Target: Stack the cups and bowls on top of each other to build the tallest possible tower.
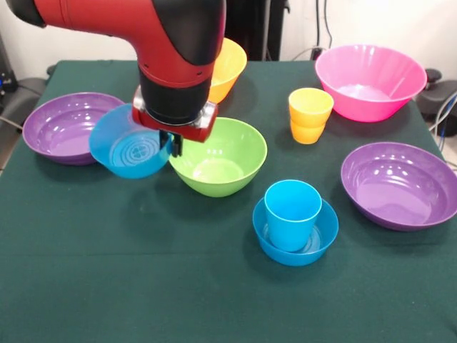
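A purple bowl (63, 127) is set at the left of the worktop (143, 286). Beside it, a small blue bowl (128, 151) is held tilted, its rim pinched by the pincer (171, 143), beside the lime green bowl (218, 156). Further right, a blue cup (293, 213) is seen in another blue bowl (325, 236), then a yellow-orange cup (310, 114), a pink bowl (370, 80) and a second purple bowl (398, 184)
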You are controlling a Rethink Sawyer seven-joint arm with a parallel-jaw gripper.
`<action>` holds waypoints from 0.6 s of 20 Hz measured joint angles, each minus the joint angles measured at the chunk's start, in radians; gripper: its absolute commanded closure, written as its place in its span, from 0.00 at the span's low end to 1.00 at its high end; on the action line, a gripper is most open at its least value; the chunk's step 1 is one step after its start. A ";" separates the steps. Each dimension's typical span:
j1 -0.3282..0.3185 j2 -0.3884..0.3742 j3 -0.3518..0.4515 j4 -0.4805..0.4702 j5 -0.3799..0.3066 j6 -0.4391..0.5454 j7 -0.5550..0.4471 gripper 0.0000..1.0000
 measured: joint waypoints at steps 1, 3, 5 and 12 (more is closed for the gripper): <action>0.000 -0.007 -0.004 0.000 0.000 0.008 0.000 1.00; 0.000 -0.017 -0.008 0.000 0.000 0.018 0.000 1.00; 0.000 -0.027 -0.012 0.000 0.000 0.029 0.000 1.00; 0.013 -0.054 -0.018 -0.031 -0.003 0.088 0.000 1.00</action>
